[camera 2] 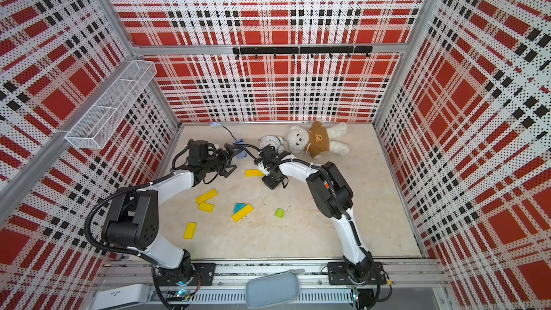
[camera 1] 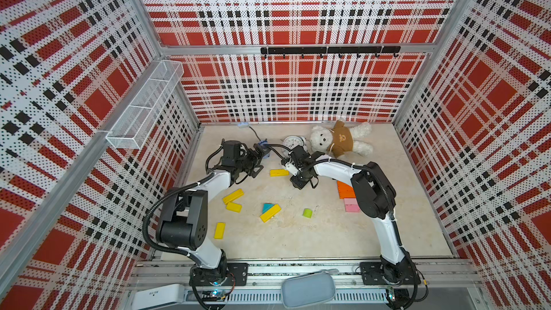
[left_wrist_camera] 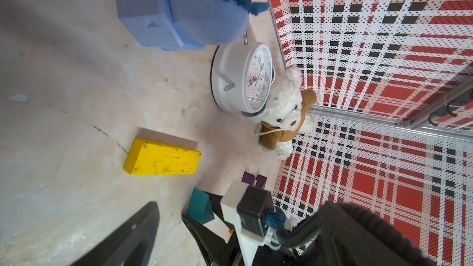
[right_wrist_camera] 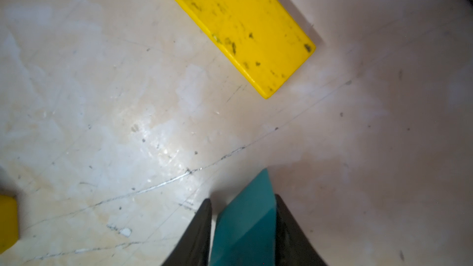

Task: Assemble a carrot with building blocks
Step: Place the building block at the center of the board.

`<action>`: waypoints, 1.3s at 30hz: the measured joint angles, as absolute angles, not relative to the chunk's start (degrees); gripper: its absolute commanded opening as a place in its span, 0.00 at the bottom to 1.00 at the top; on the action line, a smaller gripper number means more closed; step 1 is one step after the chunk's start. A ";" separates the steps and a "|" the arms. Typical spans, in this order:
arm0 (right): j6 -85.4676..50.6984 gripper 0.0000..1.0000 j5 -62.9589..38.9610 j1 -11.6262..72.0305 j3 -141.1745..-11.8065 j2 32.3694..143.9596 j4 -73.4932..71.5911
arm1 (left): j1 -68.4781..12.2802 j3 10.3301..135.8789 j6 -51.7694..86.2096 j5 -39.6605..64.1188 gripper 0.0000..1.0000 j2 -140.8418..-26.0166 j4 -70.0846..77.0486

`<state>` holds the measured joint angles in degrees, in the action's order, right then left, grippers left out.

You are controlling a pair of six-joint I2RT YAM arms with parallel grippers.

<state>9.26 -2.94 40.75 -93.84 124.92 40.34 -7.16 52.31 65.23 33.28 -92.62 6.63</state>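
Black right gripper (right_wrist_camera: 243, 200) loosely bracketing teal triangle (right_wrist_camera: 245, 223): one finger touching, thin gap beside the other, so not clamped. Near it, yellow bar (right_wrist_camera: 240, 26) flat on tabletop (right_wrist_camera: 102, 124), before alarm clock (camera 1: 293, 142). Farther off, left gripper (camera 1: 260, 161) spread wide, empty.

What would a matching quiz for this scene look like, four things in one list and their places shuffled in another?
Things:
1. teal triangle
2. teddy bear
3. lime-green stub
4. wire basket

Places:
A. mounted on the side wall
B. between the fingers of the right end effector
C. by itself on the open tabletop
D. at the back, next to the alarm clock

Pairs: 1-B, 2-D, 3-C, 4-A
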 measured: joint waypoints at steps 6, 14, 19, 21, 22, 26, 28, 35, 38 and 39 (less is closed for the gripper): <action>7.92 0.58 -3.03 40.64 -94.00 124.86 40.73 | -7.14 52.31 65.82 34.17 0.99 -92.62 8.03; 5.26 0.61 -3.38 40.42 -91.98 118.48 41.58 | -6.85 52.14 66.22 34.70 1.00 -92.27 9.63; 1.23 0.62 -1.43 40.64 -86.15 106.19 40.05 | -6.39 51.20 66.28 33.80 1.00 -90.59 9.87; -1.04 0.67 0.75 40.88 -83.81 101.51 39.22 | -6.42 50.87 66.39 33.41 1.00 -89.54 9.87; -2.13 0.75 1.78 40.95 -82.63 99.39 38.81 | -6.52 50.81 66.39 33.28 0.99 -89.12 9.85; -6.31 1.00 8.32 41.36 -76.40 90.80 37.52 | -7.84 50.81 66.15 32.42 0.99 -86.78 9.87; -7.62 1.00 12.29 41.43 -73.73 87.83 37.34 | -9.08 50.81 65.78 32.29 0.99 -85.65 9.89; -8.12 0.37 14.41 40.66 -69.95 85.91 38.28 | -13.13 50.81 64.84 32.42 0.99 -84.82 10.33; -8.82 0.40 13.32 42.46 -70.11 87.46 40.64 | -13.32 50.81 64.58 32.58 1.00 -84.95 10.33; -8.82 0.44 13.21 43.70 -69.73 88.07 41.04 | -13.21 50.81 64.53 32.60 0.99 -85.06 10.33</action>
<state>-8.82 13.21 43.70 -69.73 88.07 41.04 -13.21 50.81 64.53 32.60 -85.06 10.33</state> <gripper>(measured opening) 0.383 0.993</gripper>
